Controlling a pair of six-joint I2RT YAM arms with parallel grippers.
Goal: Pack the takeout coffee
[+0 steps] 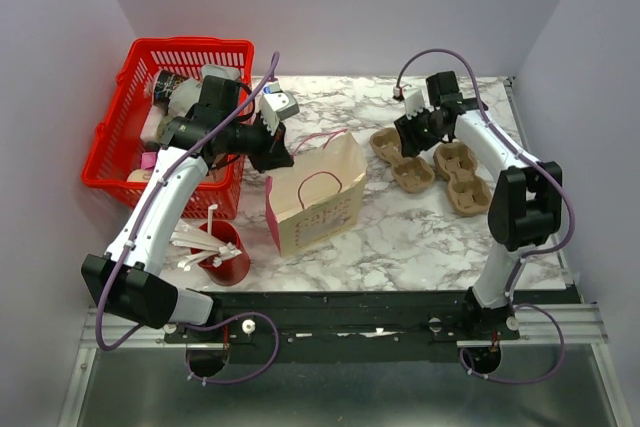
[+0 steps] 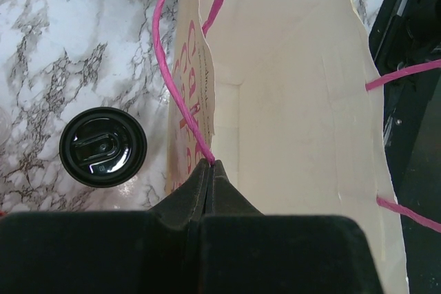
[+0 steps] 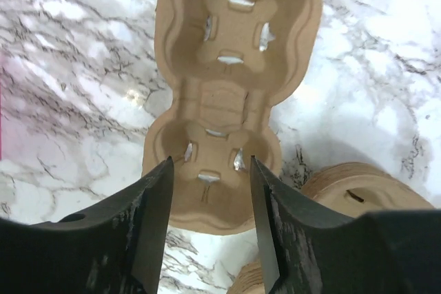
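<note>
**Left tool pinching the bag rim, coffee standing outside on the bench**

The left tool [image 2: 210, 166] is clenching on the far rim of the paper bag [image 2: 296, 101], right where a pink handle [image 2: 172, 80] is meeting the paper. The bag is standing upright with its mouth gaping. The takeout coffee [image 2: 102, 147] is standing upright on the marble bench [image 2: 55, 46] with its black lid on. It is sitting outside the bag, just beyond the bag's printed far wall. It is lying near the left tool on its far side, lower down and apart from the fingers. In the overhead view the left arm is hiding it.

The right tool [image 3: 210, 163] is hanging released, grasping nothing, its jaws spread over the near well of a pulp cup carrier [image 3: 231, 67]. A second carrier [image 3: 358, 184] is lying just beside that one. This tool is working well apart from the coffee, at the right of the bench, with the bag standing between them.
</note>
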